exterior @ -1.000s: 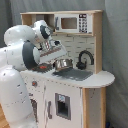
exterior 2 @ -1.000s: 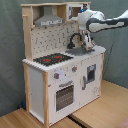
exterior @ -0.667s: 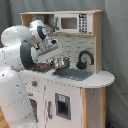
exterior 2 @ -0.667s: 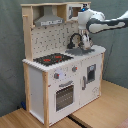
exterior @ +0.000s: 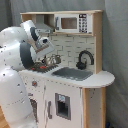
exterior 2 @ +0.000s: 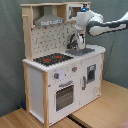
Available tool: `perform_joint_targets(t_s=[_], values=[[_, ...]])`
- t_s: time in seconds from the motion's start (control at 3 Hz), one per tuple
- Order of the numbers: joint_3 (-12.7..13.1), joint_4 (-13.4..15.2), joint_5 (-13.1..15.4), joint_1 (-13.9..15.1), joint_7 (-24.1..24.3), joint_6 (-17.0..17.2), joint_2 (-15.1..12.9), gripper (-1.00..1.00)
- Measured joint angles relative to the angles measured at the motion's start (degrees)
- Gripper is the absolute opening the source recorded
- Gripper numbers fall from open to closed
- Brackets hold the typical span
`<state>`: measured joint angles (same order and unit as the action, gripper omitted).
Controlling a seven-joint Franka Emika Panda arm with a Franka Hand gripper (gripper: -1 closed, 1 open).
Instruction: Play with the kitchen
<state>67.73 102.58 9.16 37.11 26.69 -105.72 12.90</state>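
Arm (exterior 2: 107,27) over the kitchen (exterior 2: 65,75) counter — seemingly above the sink (exterior: 72,73).

No words or numbers can be read anywhere. The kitchen (exterior: 75,75) has a small microwave (exterior: 73,23) at the top, and it has a dark panel with tiny light dots on it, but they are too small to read. In the second exterior view, the kitchen (exterior 2: 62,75) has round knobs (exterior 2: 58,76) just above the oven door (exterior 2: 64,96), and no marks on them can be made out.
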Motion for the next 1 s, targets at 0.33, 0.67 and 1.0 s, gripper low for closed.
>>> perform_joint_targets(t_s=[0.33,0.67,1.0], values=[[2.71,0.00,0.00,0.09,1.47,-5.71,-0.27,-1.00],[5.69,0.00,0.10,0.69,3.35,-11.37,-1.44,-1.00],[9.06,0.03,0.43,2.13,5.02,-15.59,-3.23,-1.00]])
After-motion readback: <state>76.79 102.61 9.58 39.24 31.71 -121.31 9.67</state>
